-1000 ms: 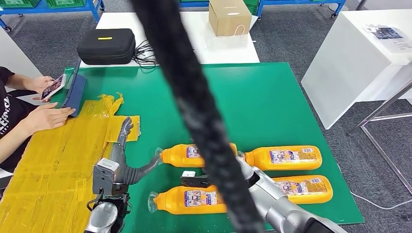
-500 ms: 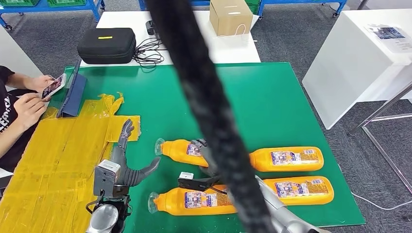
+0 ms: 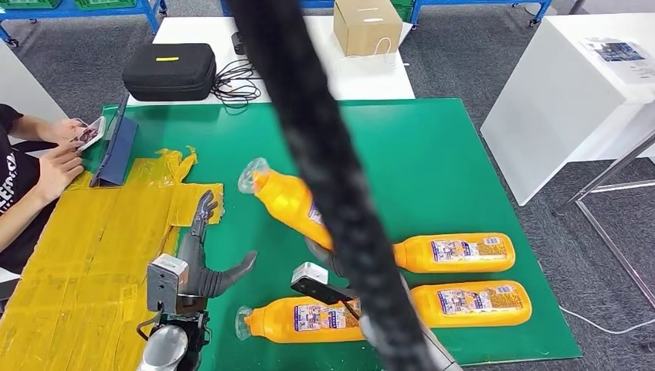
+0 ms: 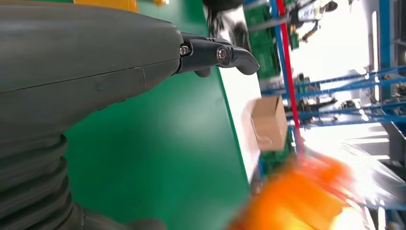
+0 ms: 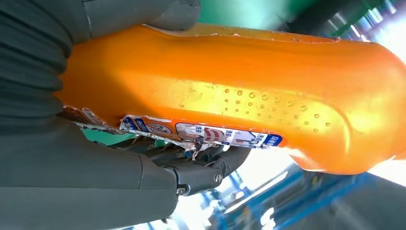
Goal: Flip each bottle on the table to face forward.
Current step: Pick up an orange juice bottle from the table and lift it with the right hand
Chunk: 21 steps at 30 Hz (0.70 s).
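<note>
Several orange bottles with clear caps are on the green mat (image 3: 432, 170). My right hand (image 3: 317, 253) grips one bottle (image 3: 284, 197) and holds it tilted above the mat, cap end up and toward the far left. In the right wrist view that bottle (image 5: 230, 91) shows its plain orange side, its label's edge against my fingers (image 5: 201, 175). Three labelled bottles lie flat: one at the right (image 3: 456, 252), one in front of it (image 3: 473, 300) and one near the front edge (image 3: 309, 318). My left hand (image 3: 202, 256) is empty, its fingers (image 4: 215, 51) spread over the mat.
A thick black cable (image 3: 324, 170) hangs across the head view and hides much of my right arm. Yellow tape (image 3: 85, 247) covers the table's left side, where a person (image 3: 31, 178) sits with a phone. A black case (image 3: 168, 71) and cardboard box (image 3: 364, 27) stand behind.
My right hand has lifted the far-left bottle off the mat and swung its cap end up and away. The left hand stayed put. The person's hand drew back.
</note>
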Each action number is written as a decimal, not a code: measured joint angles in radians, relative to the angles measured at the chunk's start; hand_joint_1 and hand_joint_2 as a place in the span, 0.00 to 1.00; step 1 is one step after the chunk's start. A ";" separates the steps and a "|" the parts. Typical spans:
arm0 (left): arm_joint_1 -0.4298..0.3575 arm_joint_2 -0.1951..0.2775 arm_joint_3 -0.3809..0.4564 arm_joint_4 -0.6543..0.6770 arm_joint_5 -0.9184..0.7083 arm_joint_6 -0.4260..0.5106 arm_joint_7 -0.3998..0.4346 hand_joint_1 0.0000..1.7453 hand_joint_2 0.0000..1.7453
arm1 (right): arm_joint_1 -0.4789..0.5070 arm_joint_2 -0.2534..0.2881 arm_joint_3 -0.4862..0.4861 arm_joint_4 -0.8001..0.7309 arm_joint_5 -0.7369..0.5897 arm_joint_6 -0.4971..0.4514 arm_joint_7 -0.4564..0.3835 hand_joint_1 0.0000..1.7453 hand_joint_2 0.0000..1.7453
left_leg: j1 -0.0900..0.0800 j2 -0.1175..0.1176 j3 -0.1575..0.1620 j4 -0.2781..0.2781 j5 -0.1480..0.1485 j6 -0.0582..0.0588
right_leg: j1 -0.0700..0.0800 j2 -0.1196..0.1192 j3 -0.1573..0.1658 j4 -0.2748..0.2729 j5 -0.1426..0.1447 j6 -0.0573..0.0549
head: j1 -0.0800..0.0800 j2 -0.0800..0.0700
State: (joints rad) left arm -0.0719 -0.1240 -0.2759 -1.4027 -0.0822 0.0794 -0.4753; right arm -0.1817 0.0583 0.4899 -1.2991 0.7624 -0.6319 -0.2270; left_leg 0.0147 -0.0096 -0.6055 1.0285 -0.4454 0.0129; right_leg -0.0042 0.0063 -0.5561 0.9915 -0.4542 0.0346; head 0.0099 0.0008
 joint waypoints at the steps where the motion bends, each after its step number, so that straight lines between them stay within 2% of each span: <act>1: -0.002 0.001 -0.005 0.000 0.019 -0.024 0.004 0.00 1.00 | 0.011 0.007 -0.014 -0.020 -0.033 -0.009 -0.025 1.00 1.00 | 0.000 0.000 0.000 0.000 0.000 0.000 | 0.000 0.000 0.000 0.000 0.000 0.000 | 0.000 0.000; 5: -0.013 0.006 -0.028 0.000 0.077 -0.094 0.018 0.00 1.00 | 0.044 0.028 -0.054 -0.073 -0.119 -0.017 -0.087 1.00 1.00 | 0.000 0.001 0.000 0.000 0.000 0.000 | 0.000 0.000 0.000 0.000 0.000 0.000 | 0.000 0.000; 15: -0.021 0.010 -0.049 0.000 0.110 -0.126 0.028 0.00 1.00 | 0.066 0.043 -0.080 -0.105 -0.155 -0.014 -0.115 1.00 1.00 | 0.000 0.000 0.000 0.000 0.000 0.000 | 0.000 0.000 0.000 0.000 0.000 0.000 | 0.000 0.000; 21: -0.040 0.013 -0.062 0.000 0.232 -0.231 0.054 0.00 1.00 | 0.071 0.052 -0.077 -0.107 -0.208 0.029 -0.169 1.00 1.00 | 0.000 0.000 0.000 0.000 0.000 0.000 | 0.000 0.000 0.000 0.000 0.000 0.000 | 0.000 0.000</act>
State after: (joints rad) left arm -0.1118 -0.1113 -0.3379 -1.4027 0.1495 -0.1518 -0.4214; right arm -0.1111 0.1101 0.4127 -1.4057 0.5541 -0.6026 -0.3955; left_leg 0.0148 -0.0092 -0.6060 1.0285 -0.4454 0.0129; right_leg -0.0041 0.0064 -0.5564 0.9915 -0.4541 0.0346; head 0.0099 0.0008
